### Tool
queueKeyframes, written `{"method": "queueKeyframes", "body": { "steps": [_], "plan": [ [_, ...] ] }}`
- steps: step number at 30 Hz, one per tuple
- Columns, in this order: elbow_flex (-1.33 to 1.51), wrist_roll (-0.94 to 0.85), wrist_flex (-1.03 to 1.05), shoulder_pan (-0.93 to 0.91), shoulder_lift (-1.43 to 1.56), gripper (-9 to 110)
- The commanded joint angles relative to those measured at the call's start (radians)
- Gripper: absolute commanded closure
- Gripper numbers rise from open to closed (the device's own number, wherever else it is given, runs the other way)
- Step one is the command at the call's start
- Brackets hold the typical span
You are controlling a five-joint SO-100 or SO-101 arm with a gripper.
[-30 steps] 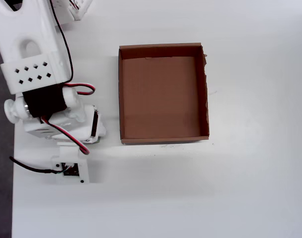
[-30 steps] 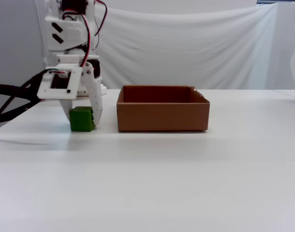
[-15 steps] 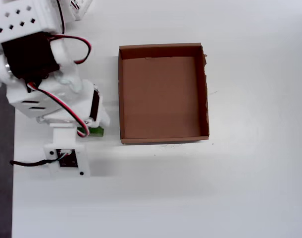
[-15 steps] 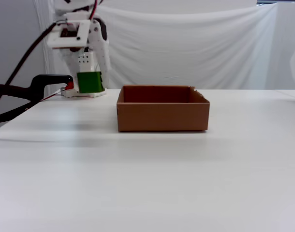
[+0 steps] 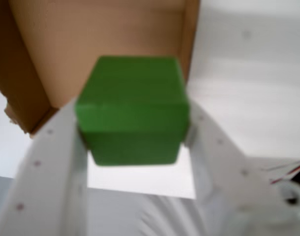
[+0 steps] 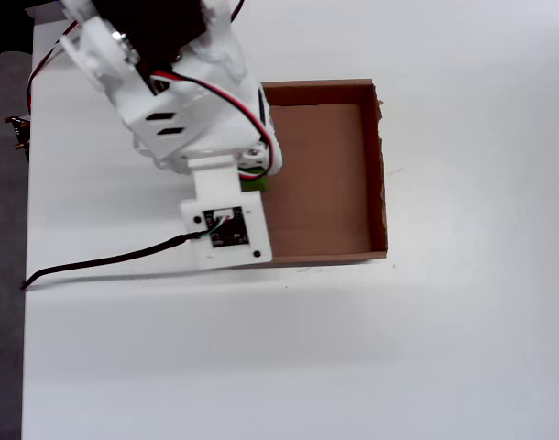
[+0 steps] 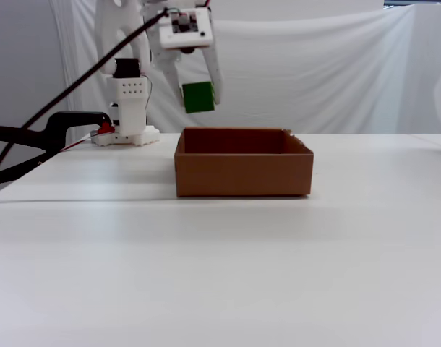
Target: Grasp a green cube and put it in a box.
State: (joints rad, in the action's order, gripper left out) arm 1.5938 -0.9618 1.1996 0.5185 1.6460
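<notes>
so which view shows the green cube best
The wrist view: the green cube sits large in the middle of the frame, clamped between both fingers. The fixed view shows it small but clear, held above the box. The overhead view shows only a green sliver under the arm.

We see a plain white table (image 7: 228, 267) filling the lower part of the fixed view. Behind it hangs a white cloth backdrop (image 7: 314, 72), creased in soft folds. At the left edge we catch a black clamp (image 7: 58, 126) with a red tip. From overhead, the tabletop (image 6: 444, 348) ends at a dark grey strip (image 6: 3, 275) on the left.
</notes>
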Motion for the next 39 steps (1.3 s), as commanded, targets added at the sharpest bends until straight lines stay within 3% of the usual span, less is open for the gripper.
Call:
{"method": "queueKeyframes", "body": {
  "steps": [1, 19, 39],
  "plan": [
    [-0.061, 0.025, 0.02, 0.066, -0.02, 87],
    [-0.252, 0.046, -0.046, 0.117, -0.413, 87],
    [-0.276, 0.044, -0.13, 0.133, -0.529, 87]
  ]
}}
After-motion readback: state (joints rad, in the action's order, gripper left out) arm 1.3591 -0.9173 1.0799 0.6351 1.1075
